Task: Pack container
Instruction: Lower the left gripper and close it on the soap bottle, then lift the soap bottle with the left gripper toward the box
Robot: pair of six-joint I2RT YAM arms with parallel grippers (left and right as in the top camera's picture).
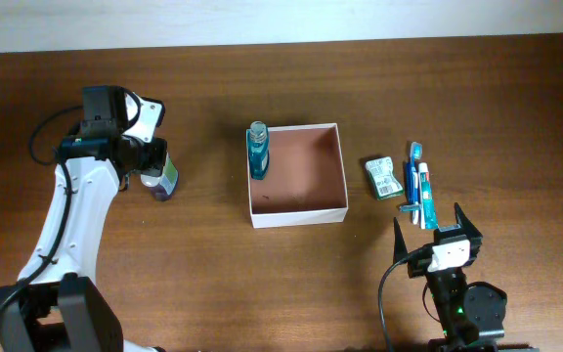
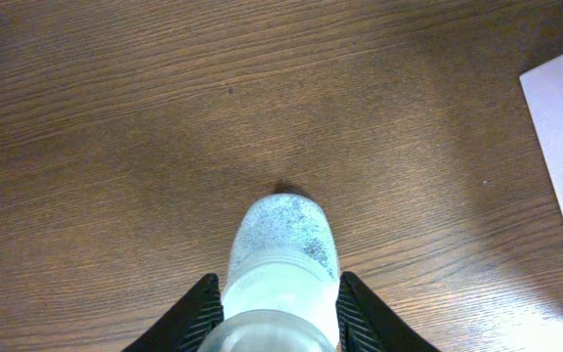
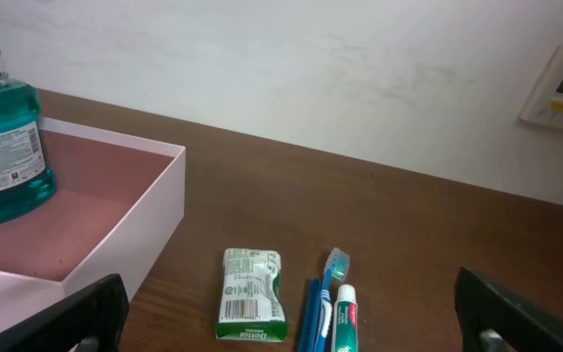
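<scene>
Between the fingers of my left claw (image 2: 280,282) stands a white-topped bottle (image 2: 281,240) with a dark base, upright on the brown wooden table (image 2: 115,117). My black fingers sit close along both its sides, but I cannot tell whether they press it or only flank it. My right claw (image 1: 430,227) is spread wide and holds nothing, well above the table at the near right.

Just beyond my right claw lie a green-and-white packet (image 3: 252,296), a blue toothbrush (image 3: 332,266) and a small toothpaste tube (image 3: 346,318), side by side on the wood. The tube and brush are touching or nearly so, and the packet lies a little to their left.

Farther in, at the middle of the table, sits the container (image 1: 298,211), between these things and my left claw. It is square and shallow, with white walls and a reddish-brown floor, and its top is open. A teal mouthwash bottle (image 3: 3,137) stands upright inside it, in the far left corner. The white-topped bottle stands well apart from the container, on its left.
</scene>
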